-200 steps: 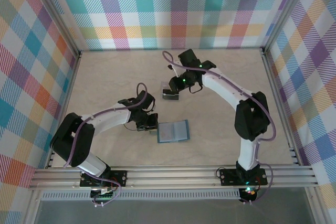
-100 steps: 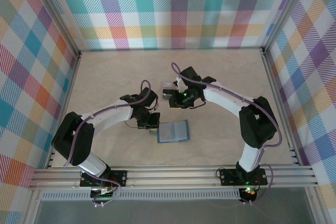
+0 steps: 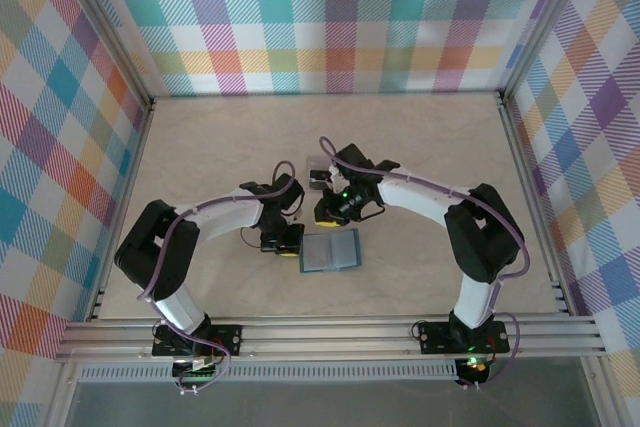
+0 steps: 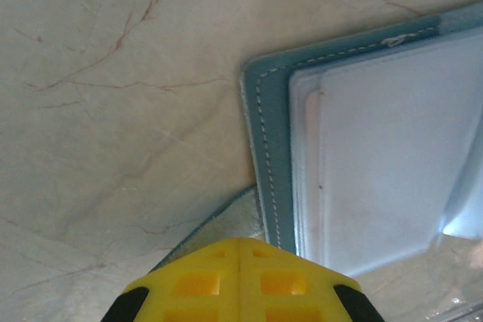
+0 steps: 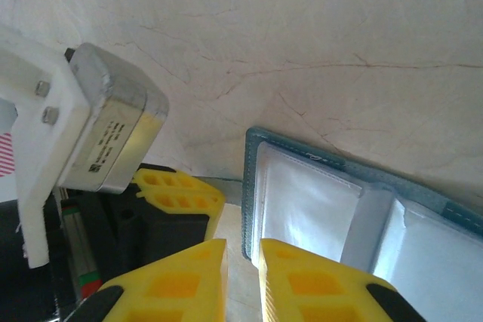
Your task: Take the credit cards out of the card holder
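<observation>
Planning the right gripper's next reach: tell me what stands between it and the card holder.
Nothing visible. The right gripper hangs just off the card holder's corner; the left gripper sits at its left edge, aside.

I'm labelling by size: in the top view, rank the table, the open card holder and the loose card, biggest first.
1. table
2. card holder
3. credit card, clearly the smallest

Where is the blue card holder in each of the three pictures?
Top external: the card holder lies open at centre, between both arms.
Left wrist: the card holder is on the right side, cut off by the edge.
Right wrist: the card holder sits lower right.
Shared landmark: the left arm's yellow fingers beside its corner.
</observation>
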### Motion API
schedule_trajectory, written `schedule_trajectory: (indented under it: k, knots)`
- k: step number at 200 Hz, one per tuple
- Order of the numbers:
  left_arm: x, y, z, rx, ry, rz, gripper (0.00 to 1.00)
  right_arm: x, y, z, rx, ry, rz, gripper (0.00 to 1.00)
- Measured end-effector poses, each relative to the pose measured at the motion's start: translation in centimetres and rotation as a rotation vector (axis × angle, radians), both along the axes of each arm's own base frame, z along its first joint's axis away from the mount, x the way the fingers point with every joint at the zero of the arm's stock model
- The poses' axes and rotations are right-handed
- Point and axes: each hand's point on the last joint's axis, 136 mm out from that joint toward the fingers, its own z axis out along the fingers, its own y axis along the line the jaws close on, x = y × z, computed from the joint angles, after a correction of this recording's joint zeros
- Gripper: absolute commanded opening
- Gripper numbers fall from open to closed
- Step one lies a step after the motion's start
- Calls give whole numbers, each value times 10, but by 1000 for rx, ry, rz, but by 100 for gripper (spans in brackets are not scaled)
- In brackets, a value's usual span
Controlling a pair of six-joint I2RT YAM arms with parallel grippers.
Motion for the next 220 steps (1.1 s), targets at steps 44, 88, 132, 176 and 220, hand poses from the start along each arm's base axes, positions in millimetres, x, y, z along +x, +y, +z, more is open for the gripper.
schedule_trajectory:
  k: [44,88,132,176,220]
  knots:
    - [1,0,-6,15,8,-13,3,-8,5,-10,-13,37,7,19]
    - [1,0,-6,14,8,-13,3,-24,14,-28,-34,96,38,19]
    - [1,0,-7,8,5,-13,3,-35,24,-38,-23,138,50,18]
    - [1,-1,-7,0,-4,-12,3,-43,28,-59,-47,177,59,19]
    - [1,0,-7,-5,-7,-10,3,-43,25,-61,-80,168,54,28]
